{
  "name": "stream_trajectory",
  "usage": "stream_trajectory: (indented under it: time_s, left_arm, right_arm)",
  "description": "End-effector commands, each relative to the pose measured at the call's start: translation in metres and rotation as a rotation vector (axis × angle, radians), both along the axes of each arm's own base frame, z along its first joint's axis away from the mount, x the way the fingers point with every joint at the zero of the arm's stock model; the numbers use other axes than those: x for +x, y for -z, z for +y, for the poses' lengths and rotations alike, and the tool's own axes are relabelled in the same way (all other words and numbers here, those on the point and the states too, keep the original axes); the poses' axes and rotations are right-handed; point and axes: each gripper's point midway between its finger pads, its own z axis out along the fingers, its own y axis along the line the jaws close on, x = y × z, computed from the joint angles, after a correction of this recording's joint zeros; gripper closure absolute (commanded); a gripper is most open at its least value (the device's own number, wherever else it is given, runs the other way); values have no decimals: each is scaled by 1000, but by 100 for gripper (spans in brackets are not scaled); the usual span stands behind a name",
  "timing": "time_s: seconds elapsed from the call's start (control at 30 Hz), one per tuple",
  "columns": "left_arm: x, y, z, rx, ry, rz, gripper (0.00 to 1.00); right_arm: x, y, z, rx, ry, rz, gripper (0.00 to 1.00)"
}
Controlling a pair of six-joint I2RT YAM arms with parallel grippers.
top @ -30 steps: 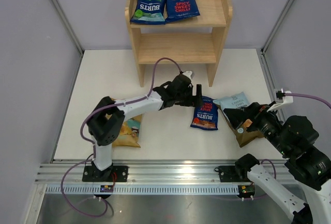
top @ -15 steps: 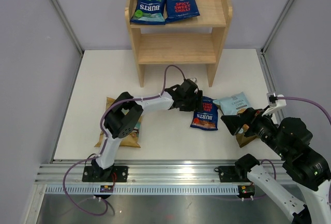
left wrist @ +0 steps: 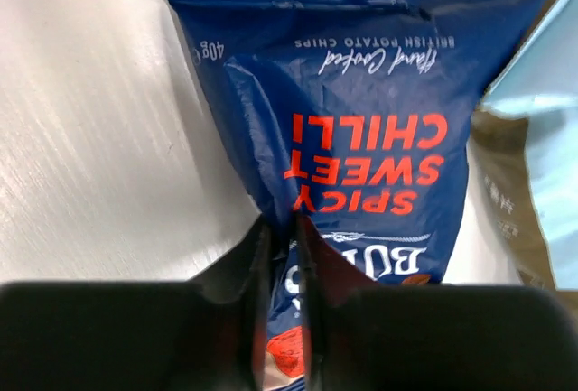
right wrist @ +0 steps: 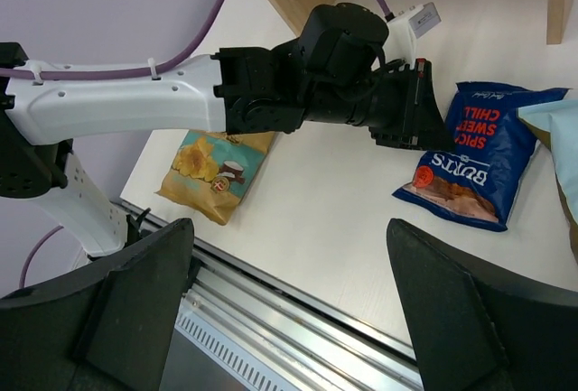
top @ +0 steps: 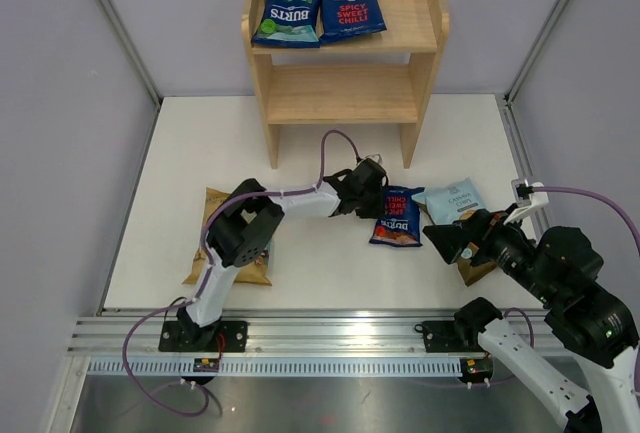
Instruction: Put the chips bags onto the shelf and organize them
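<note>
Chips bags are in two places: a green-lettered Burts bag [top: 288,10] and a red-lettered Burts bag [top: 352,8] lie side by side on the top tier of the shelf [top: 345,93], while a third Burts bag [top: 397,218], a tan bag [right wrist: 212,170] and a light-blue bag [top: 455,196] lie on the white table [top: 200,153]. The left gripper [left wrist: 278,228] is clenched on a raised fold of the third Burts bag. The right gripper [right wrist: 289,228] hangs near the light-blue bag with its jaws wide apart, holding nothing.
</note>
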Motion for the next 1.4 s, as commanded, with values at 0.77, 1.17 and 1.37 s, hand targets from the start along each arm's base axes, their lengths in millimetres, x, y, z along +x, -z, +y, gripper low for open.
stream_trajectory:
  time_s: [0.77, 1.17, 1.37]
  left_arm:
    - [-18, -177, 144, -463, -582, -424, 100]
    - [-56, -255, 182, -778, -648, -580, 100]
    - [-66, -268, 181, -858, -628, -575, 100]
  right_arm:
    - [58, 100, 99, 605, -118, 357, 16]
    - [84, 81, 136, 646, -219, 339, 19]
    - [84, 58, 152, 617, -294, 269, 28]
